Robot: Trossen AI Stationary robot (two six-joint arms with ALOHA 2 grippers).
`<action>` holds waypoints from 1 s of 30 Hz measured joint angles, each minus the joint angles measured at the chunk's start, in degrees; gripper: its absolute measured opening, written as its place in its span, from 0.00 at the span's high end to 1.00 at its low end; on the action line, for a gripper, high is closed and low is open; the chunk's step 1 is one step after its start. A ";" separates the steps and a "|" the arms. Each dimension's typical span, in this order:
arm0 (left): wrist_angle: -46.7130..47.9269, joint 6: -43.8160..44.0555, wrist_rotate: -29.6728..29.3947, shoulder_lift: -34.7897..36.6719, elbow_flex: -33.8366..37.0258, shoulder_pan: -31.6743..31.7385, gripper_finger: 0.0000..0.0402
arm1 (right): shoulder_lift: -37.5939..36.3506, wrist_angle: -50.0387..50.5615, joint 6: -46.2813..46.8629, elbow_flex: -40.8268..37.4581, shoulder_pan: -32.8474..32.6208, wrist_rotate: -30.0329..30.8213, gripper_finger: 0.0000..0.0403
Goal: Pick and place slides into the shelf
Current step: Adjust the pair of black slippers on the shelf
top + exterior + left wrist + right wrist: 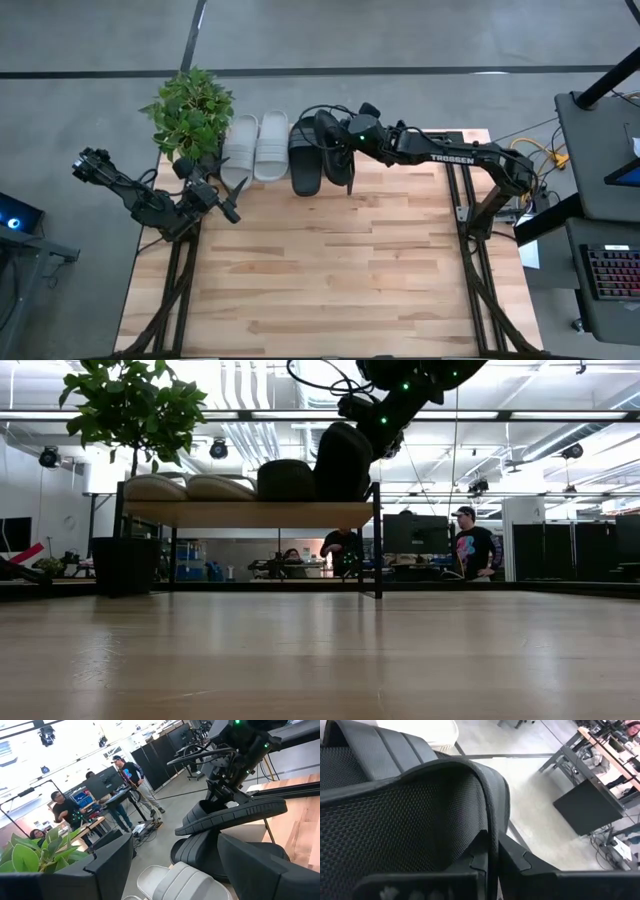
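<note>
Black and tilted up on its edge, one open-toe slide with a wide mesh-lined strap (337, 150) is pinched in the right claw (352, 135), whose fingers are pressed together on its strap. It hangs at the right end of the row on the low shelf (250, 513), a rack with a light wooden top board and thin black metal legs standing along the far edge of the light butcher-block wooden table (330, 270). In the low view this slide stands nearly upright, its lower edge at the board's top; whether it touches the board I cannot tell.

Just beside it the second black slide (305, 155) lies flat on the shelf. Beyond that, toward the far left corner of the table, the two light grey slides (257, 146) lie flat side by side, touching each other. A green leafy plant in a dark pot (190, 110) stands at the far left corner, next to the grey pair.

Near the left edge of the table, just short of the plant, the left claw (225, 197) hangs with its fingers spread wide and nothing between them.

People stand and sit at desks with monitors in the room behind the table.
</note>
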State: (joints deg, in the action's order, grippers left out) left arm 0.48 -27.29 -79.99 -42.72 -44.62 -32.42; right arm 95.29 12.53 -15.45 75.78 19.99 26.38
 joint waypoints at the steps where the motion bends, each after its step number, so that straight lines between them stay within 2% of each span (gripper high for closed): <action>1: 0.01 0.00 0.00 0.00 0.00 0.00 0.32 | 0.00 -0.09 0.01 -0.11 0.00 0.10 0.97; 11: -0.33 0.11 0.00 -0.02 0.00 0.04 0.32 | -0.52 1.25 -1.58 -0.02 -0.36 0.78 0.95; 14: -0.47 0.11 0.00 -0.01 -0.17 0.04 0.32 | -0.53 3.75 -1.56 1.16 -0.61 0.77 0.87; 19: -0.91 0.07 0.18 -0.04 -0.26 0.04 0.32 | -0.52 4.48 -2.18 1.58 -0.74 0.88 0.68; 24: -1.98 -0.03 0.25 -0.37 -0.37 0.04 0.32 | -0.84 4.05 -2.53 1.63 -0.85 4.90 0.51; 30: -4.37 -0.04 0.35 -0.43 -0.37 0.04 0.32 | -2.29 1.44 -4.12 1.72 -0.87 5.21 0.40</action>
State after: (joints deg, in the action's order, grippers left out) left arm -3.89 -27.33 -79.64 -43.15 -45.00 -32.38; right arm 93.00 13.97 -19.57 77.49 19.11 31.58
